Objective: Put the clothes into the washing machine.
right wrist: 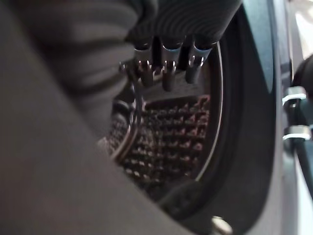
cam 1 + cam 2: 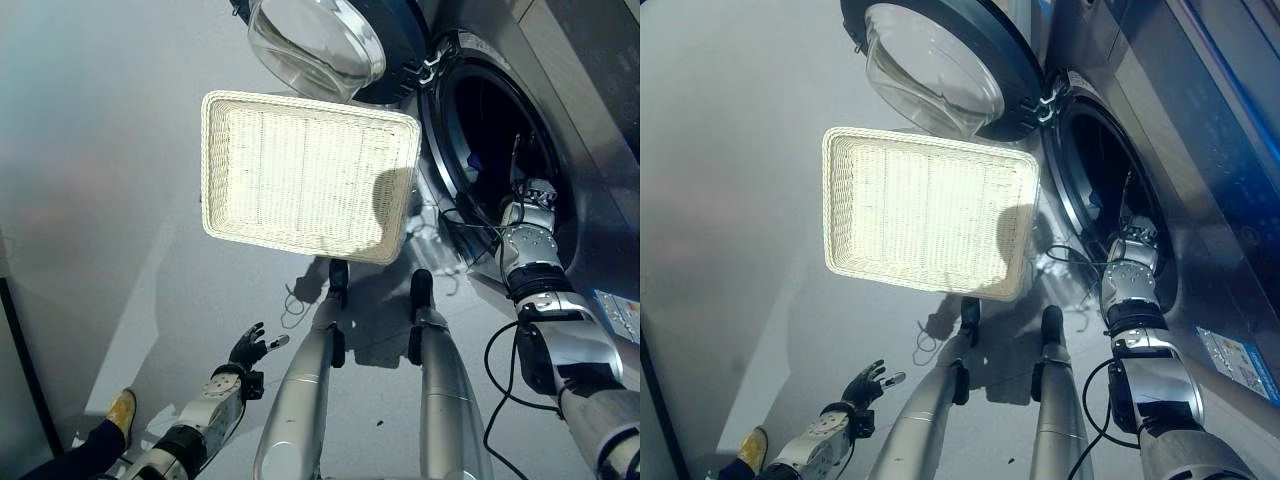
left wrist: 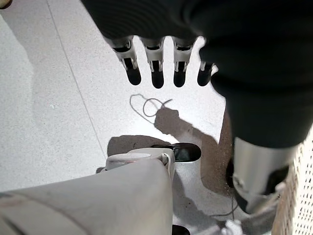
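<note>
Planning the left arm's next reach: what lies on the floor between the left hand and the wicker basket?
Bare grey floor, in the left eye view; the left hand hangs open below the wicker basket.

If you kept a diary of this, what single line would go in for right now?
right robot hand: inside washing machine drum | left robot hand: open, low over floor | basket: empty | door: open
</note>
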Motion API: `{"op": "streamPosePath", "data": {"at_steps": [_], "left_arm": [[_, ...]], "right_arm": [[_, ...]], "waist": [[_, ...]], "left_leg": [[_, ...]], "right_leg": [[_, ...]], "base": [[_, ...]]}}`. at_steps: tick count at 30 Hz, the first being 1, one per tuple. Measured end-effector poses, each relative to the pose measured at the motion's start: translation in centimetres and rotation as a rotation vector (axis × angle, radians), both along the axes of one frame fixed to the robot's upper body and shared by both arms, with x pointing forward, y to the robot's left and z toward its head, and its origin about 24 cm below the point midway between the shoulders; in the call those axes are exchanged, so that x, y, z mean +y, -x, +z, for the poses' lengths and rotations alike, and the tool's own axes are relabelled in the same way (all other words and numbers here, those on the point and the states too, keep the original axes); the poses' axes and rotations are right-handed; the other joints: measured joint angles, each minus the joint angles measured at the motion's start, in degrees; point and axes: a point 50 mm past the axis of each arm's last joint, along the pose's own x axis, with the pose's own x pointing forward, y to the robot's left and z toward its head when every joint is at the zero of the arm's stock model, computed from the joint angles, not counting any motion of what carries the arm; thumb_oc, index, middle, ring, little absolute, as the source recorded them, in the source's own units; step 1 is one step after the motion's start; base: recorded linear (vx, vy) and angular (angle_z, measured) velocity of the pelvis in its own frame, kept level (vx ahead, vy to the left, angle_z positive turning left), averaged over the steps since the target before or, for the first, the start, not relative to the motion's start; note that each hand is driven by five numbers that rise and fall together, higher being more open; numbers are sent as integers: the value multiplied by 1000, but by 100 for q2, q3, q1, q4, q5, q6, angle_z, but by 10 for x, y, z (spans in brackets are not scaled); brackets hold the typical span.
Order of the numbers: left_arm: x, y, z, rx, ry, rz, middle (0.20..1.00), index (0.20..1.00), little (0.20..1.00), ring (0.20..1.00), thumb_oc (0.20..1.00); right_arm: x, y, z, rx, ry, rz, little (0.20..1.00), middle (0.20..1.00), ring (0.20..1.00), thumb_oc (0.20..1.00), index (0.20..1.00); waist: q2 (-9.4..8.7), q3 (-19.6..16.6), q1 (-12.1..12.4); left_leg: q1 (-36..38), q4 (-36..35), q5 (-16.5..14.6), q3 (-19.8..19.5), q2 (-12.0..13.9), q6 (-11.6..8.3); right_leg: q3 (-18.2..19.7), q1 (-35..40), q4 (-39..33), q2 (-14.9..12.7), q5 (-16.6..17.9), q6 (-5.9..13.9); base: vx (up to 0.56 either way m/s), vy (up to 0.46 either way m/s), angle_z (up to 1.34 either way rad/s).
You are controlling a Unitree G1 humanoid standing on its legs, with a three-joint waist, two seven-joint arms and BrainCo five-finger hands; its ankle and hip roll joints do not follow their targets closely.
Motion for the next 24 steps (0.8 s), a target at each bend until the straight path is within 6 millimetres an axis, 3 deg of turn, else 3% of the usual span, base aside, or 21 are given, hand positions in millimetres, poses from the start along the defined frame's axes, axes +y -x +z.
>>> {"op": "streamPosePath", "data": {"at_steps": [5, 9, 13, 15, 16, 17, 22, 24], "left_arm": [[-2, 0, -2, -1, 18, 3, 1000, 1000, 1000, 1000, 1000], [-3, -2, -1, -17, 25, 17, 1000, 1000, 1000, 1000, 1000], [-2, 0, -4, -12, 21, 38, 1000, 1000, 1000, 1000, 1000], [1, 3, -8, 5, 16, 57, 1000, 1000, 1000, 1000, 1000], [1, 3, -8, 5, 16, 57, 1000, 1000, 1000, 1000, 1000], [3, 3, -9, 7, -4, 52, 1000, 1000, 1000, 1000, 1000], [8, 4, -11, 18, -4, 88, 1000, 1000, 1000, 1000, 1000], [15, 11, -21, 91, -21, 107, 1000, 1000, 1000, 1000, 1000]], "right_arm": [[0, 12, -27, 165, 239, -96, 1000, 1000, 1000, 1000, 1000], [22, 19, -50, 341, 581, -146, 1000, 1000, 1000, 1000, 1000], [36, 30, -85, 437, 757, -89, 1000, 1000, 1000, 1000, 1000], [51, 37, -106, 453, 843, 40, 1000, 1000, 1000, 1000, 1000], [51, 37, -106, 453, 843, 40, 1000, 1000, 1000, 1000, 1000], [67, 43, -125, 452, 925, 213, 1000, 1000, 1000, 1000, 1000], [90, 51, -152, 481, 1009, 515, 1000, 1000, 1000, 1000, 1000], [91, 54, -182, 658, 1061, 648, 1000, 1000, 1000, 1000, 1000]], "waist": [[-2, 1, -29], [-12, 7, -169], [-52, 19, -322], [-121, 7, -382], [-121, 7, -382], [-184, -2, -491], [-256, -7, -452], [-290, -5, -446]], "left_leg": [[-6, -47, 1, -2, 4, 4], [17, -45, -14, -8, 19, 5], [181, -51, -43, -11, 22, 15], [378, -110, -47, 1, 28, 20], [378, -110, -47, 1, 28, 20], [544, -184, -58, 14, 33, 9], [754, -230, -37, -15, 31, 18], [1177, -329, -28, -25, 19, 30]], "right_leg": [[-4, 7, -63, 9, 1, 2], [-9, 71, -123, 30, 9, 2], [-11, 280, -210, 39, 25, 15], [-3, 484, -333, 42, 79, 23], [-3, 484, -333, 42, 79, 23], [6, 662, -476, 46, 104, 62], [10, 942, -685, 60, 222, 103], [-9, 1424, -852, 48, 292, 113]], "base": [[-36, 39, -1], [-54, 64, -1], [-65, 57, -1], [-74, 62, -8], [-103, 75, -7], [-90, 54, -3], [-81, 45, -3], [-37, 18, 1]]}}
